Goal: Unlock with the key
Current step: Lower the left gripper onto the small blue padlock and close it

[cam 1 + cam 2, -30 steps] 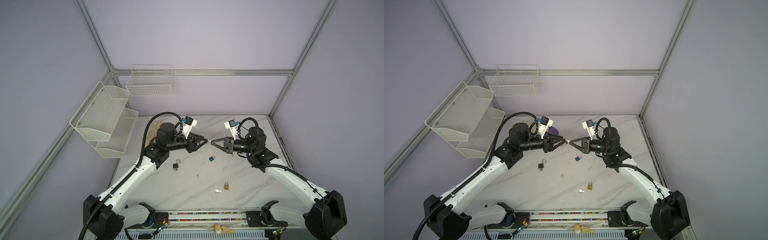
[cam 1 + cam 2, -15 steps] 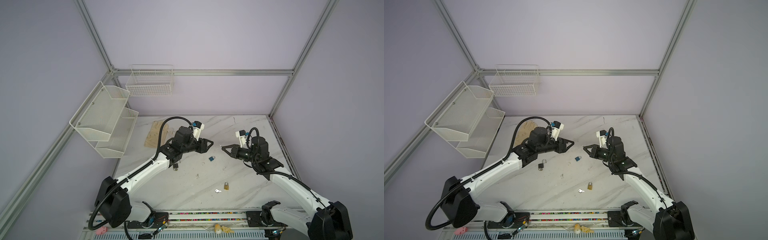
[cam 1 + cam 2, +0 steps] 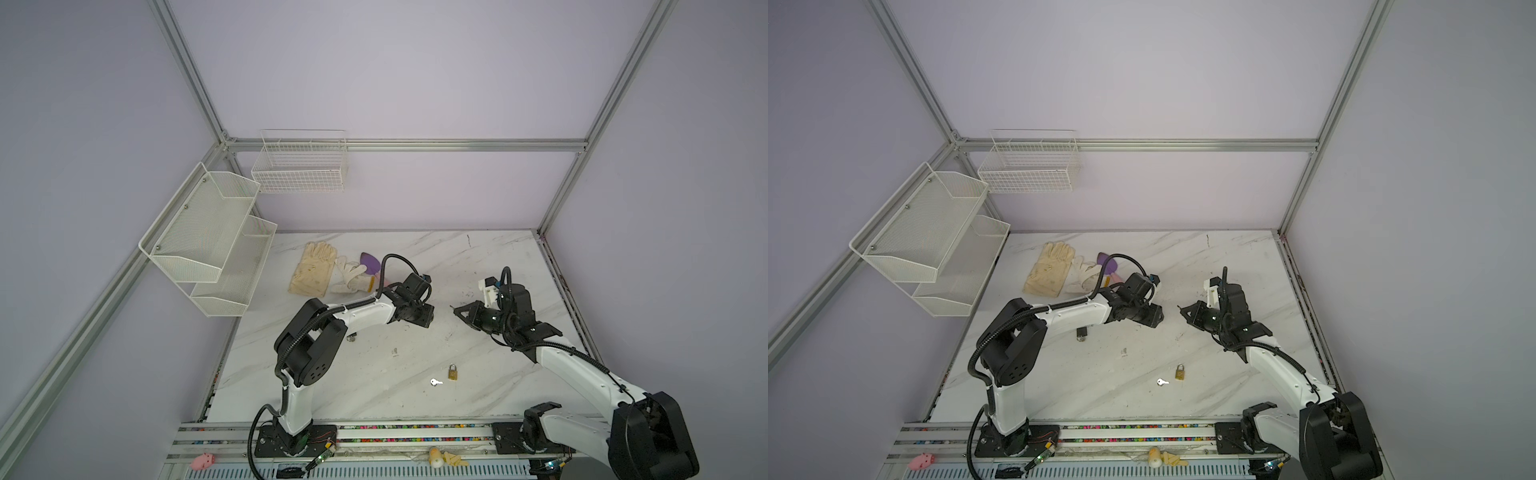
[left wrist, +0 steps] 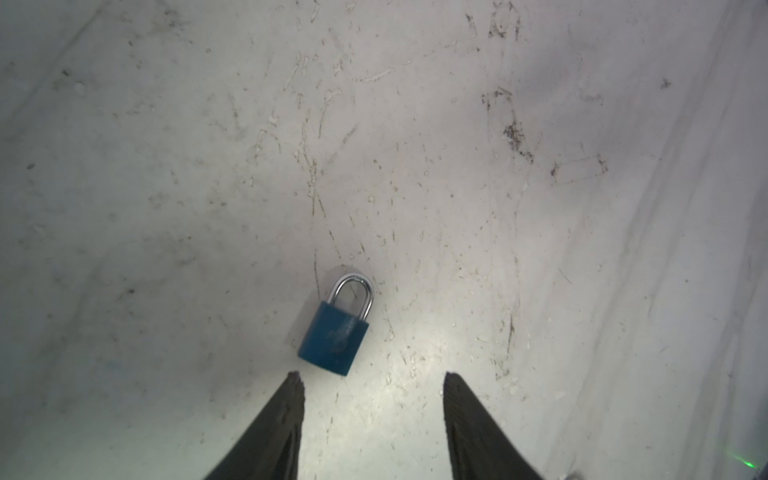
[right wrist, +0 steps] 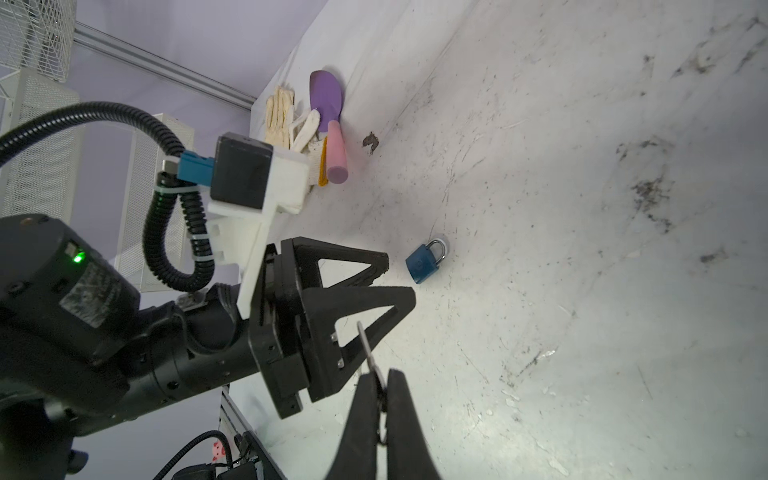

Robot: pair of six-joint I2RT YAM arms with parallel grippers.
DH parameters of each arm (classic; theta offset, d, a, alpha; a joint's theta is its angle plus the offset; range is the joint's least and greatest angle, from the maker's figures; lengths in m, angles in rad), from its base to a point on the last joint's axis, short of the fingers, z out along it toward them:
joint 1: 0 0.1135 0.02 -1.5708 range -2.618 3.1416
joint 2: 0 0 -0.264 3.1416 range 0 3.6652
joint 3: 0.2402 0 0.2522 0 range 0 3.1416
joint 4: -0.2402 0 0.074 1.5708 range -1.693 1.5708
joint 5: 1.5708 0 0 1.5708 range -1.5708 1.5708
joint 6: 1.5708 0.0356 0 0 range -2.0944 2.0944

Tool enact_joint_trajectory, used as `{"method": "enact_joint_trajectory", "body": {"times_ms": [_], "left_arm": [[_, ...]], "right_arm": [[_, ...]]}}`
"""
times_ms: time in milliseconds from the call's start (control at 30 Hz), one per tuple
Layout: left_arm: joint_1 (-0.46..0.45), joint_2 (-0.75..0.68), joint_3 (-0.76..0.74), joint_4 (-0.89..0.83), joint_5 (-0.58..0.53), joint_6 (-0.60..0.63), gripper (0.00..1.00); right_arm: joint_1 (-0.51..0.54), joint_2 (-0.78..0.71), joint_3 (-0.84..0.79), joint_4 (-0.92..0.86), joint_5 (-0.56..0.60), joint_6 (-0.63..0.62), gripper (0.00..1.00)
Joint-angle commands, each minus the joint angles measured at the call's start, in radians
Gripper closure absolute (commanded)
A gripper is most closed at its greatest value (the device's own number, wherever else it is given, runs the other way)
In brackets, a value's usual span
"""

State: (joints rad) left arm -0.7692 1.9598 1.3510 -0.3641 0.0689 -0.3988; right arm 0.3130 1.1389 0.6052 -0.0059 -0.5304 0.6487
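Evidently one arm for the lock, one for the key

Across the middle of the tabletop (image 3: pixel 478 257) the two arms face each other. That split suits the job: one arm steadies the lock while the other works the key. Gloves (image 3: pixel 312 270) lie out of the way by the far edge, towards its left corner.

The left pincer (image 4: pixel 370 378) hangs over the blue lock (image 4: pixel 334 332) with its jaws apart and nothing between them. The lock lies flat near the tabletop's centre, shackle pointing away from the fingertips, body just ahead of them and apparently untouched. The gap looks wide enough to take the body by its sides, probably so the lock can be lifted to where a key can reach its end. The keyhole itself cannot be seen.

The right pincer (image 5: pixel 381 374) is clamped on the key (image 5: pixel 368 349), with the thin blade sticking out free in front, towards the left pincer. Lock and key are near but apart.

Towards the near edge a brass lock (image 3: pixel 453 372) and a spare key (image 3: pixel 435 381) lie just beside each other.
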Motion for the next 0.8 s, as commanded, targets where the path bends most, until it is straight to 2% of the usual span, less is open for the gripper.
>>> {"method": "enact_joint_trajectory", "body": {"times_ms": [0,67,267,433,767], "left_arm": [[-0.008,0.016,0.122,-0.016,-0.105,0.044,0.46],[-0.01,0.042,0.14,-0.015,-0.143,0.05,0.46],[-0.02,0.107,0.2,-0.056,-0.139,0.062,0.47],[-0.037,0.134,0.217,-0.094,-0.076,0.067,0.48],[-0.095,0.159,0.232,-0.181,-0.202,0.01,0.52]], "right_arm": [[-0.005,-0.005,0.002,-0.003,-0.003,-0.018,1.0],[-0.006,-0.001,0.008,0.0,-0.009,-0.023,1.0],[-0.007,-0.001,0.031,-0.008,-0.012,-0.029,1.0],[-0.007,-0.007,0.033,-0.021,0.017,-0.027,1.0],[-0.009,0.006,0.04,-0.026,0.025,-0.036,1.0]]}}
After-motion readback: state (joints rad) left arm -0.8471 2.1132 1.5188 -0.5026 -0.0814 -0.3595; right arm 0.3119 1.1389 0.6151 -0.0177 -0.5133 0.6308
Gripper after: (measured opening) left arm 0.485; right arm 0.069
